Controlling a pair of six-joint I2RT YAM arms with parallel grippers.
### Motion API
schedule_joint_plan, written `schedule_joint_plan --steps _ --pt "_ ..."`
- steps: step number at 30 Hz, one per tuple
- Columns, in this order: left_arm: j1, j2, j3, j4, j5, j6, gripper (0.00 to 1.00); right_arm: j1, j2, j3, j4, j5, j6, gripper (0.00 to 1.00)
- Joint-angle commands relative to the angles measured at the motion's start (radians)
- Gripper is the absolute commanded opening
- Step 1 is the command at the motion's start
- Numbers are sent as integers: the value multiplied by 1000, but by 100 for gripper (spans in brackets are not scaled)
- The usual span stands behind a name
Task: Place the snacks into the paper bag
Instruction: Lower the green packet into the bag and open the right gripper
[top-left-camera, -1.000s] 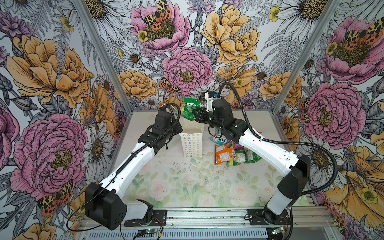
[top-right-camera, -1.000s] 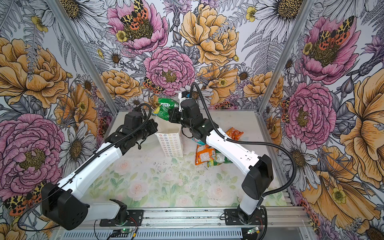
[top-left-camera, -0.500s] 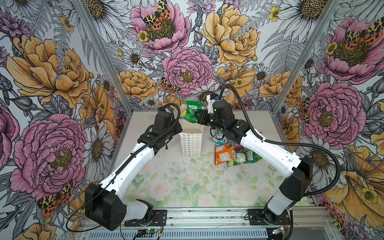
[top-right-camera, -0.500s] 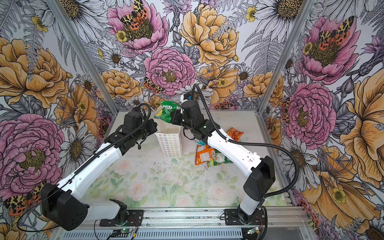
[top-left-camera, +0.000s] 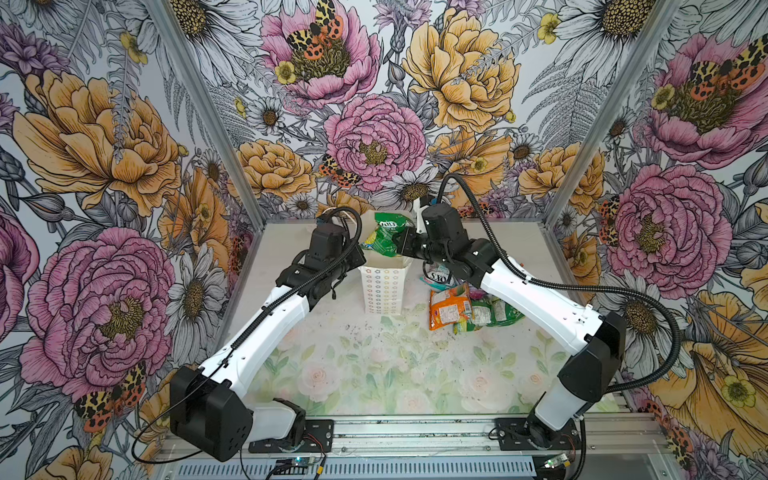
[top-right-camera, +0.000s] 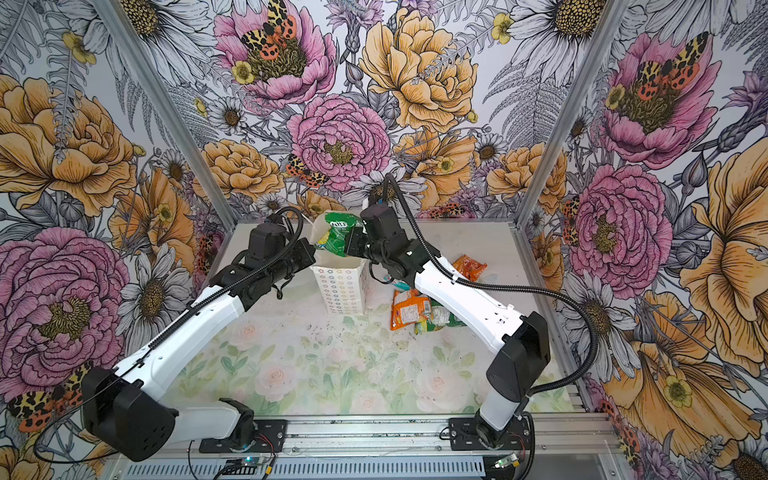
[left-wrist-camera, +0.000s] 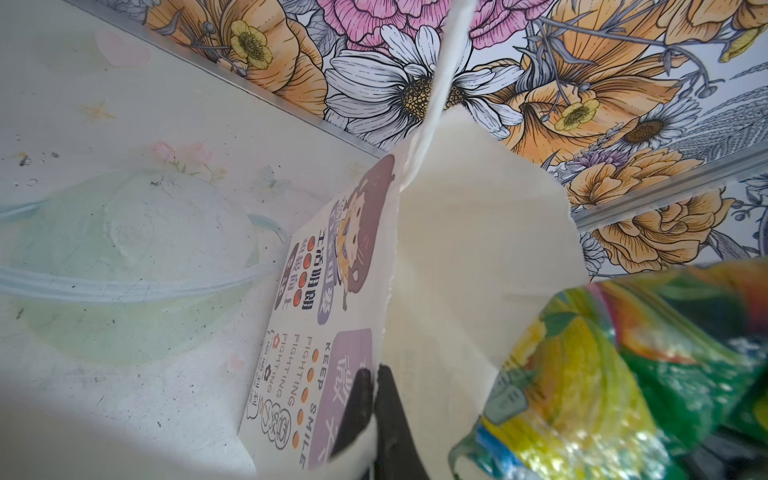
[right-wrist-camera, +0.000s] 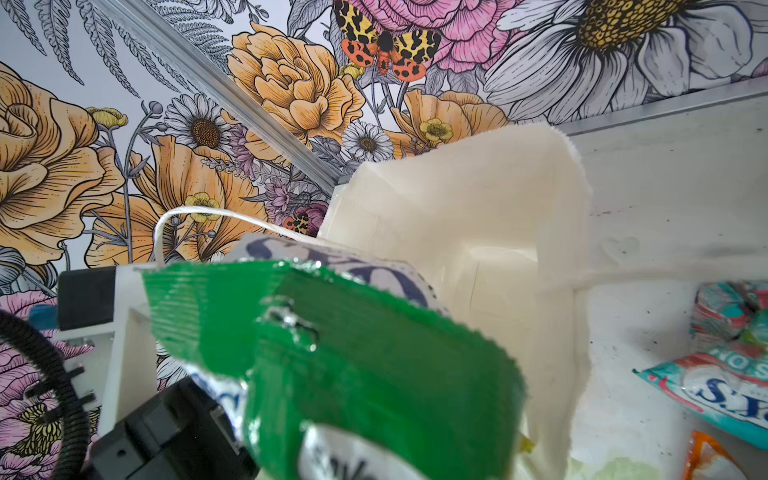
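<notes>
The white paper bag stands open at the back middle of the table, its flower-ring side facing the front. My left gripper is shut on the bag's rim, one finger on the printed face and one inside. My right gripper is shut on a green snack packet, which hangs tilted just over the bag's mouth. In the right wrist view that packet hides the fingers, and the bag's pale inside lies behind it.
More snacks lie right of the bag, under my right arm: an orange packet, a teal one and green ones. Another orange packet lies farther back right. A thin cord handle arches over the bag.
My right gripper has brought the green packet down and a little right, closer to the bag's mouth. The left gripper has kept its hold on the rim.
</notes>
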Motion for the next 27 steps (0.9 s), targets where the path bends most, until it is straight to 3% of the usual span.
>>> schedule_joint_plan --steps 1,12,18,27 --pt "-6 -17 24 5 -25 2 0 4 10 73 -29 9 11 0" --pt "-6 -11 23 5 -23 0 0 4 33 85 -53 10 10 2" --pt "-7 -10 21 5 -24 1 0 4 41 87 -54 2 10 20" --pt "-7 -11 22 5 -27 4 0 4 41 94 -53 -8 10 34"
